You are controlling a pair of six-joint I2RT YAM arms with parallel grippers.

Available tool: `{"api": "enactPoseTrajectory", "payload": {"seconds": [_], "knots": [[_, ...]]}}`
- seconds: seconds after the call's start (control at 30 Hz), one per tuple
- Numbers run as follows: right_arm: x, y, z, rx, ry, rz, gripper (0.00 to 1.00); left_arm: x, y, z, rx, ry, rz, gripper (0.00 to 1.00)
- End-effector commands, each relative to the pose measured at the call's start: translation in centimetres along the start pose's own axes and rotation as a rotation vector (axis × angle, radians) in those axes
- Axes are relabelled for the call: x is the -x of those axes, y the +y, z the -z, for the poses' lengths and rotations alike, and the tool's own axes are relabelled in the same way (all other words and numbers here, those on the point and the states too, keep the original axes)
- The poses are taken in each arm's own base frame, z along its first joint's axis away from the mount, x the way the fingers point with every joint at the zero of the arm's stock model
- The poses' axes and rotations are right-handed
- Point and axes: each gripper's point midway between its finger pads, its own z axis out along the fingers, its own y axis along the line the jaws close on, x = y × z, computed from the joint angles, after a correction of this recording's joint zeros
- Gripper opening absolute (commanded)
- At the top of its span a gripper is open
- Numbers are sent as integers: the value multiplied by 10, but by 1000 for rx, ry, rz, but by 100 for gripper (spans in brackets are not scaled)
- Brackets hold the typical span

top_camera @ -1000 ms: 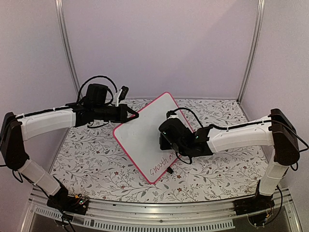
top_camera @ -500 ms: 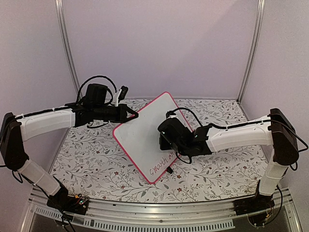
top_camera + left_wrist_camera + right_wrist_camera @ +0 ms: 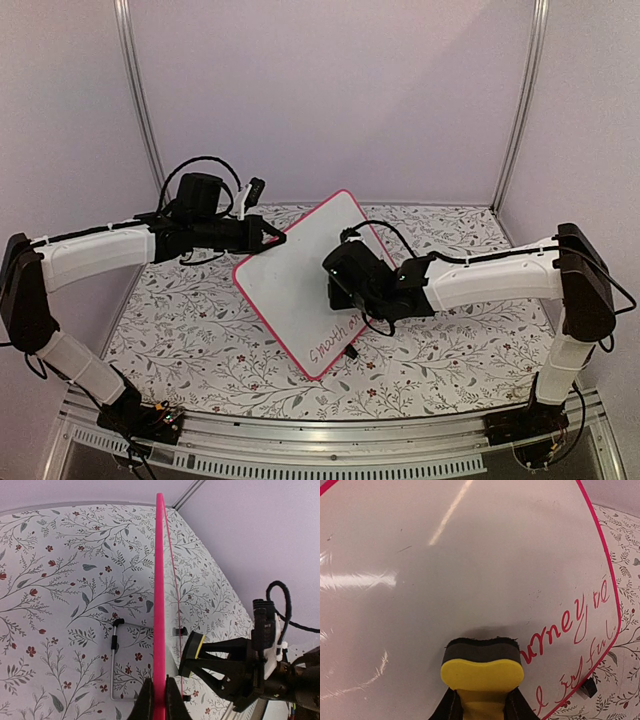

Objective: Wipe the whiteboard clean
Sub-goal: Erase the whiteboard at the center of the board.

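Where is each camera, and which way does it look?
Top camera: high behind the bases, looking down at the table; left arm and right arm show.
Left wrist: on the left arm, looking along the pink edge of the whiteboard; the left pincer clamps it.
Right wrist: on the right arm, facing the board's face; the right pincer holds the eraser.
Shared: both wrist views show the eraser.

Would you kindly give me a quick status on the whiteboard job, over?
Left gripper shut on whiteboard frame. Right gripper shut on yellow eraser, pad against board. Red writing unerased near lower corner. Nothing blocking.
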Motion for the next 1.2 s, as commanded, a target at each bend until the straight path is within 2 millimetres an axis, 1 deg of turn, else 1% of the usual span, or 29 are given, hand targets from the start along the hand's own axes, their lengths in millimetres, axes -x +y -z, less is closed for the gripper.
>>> {"api": "enactPoseTrajectory", "payload": {"seconds": [0.0,1.17], "knots": [[-1,-2,-7,-20,7,8,24,-2,2,6,19,-5,-67,0],[-5,-4,-6,-21,18,9,24,0,0,8,13,-12,-68,0]]}}
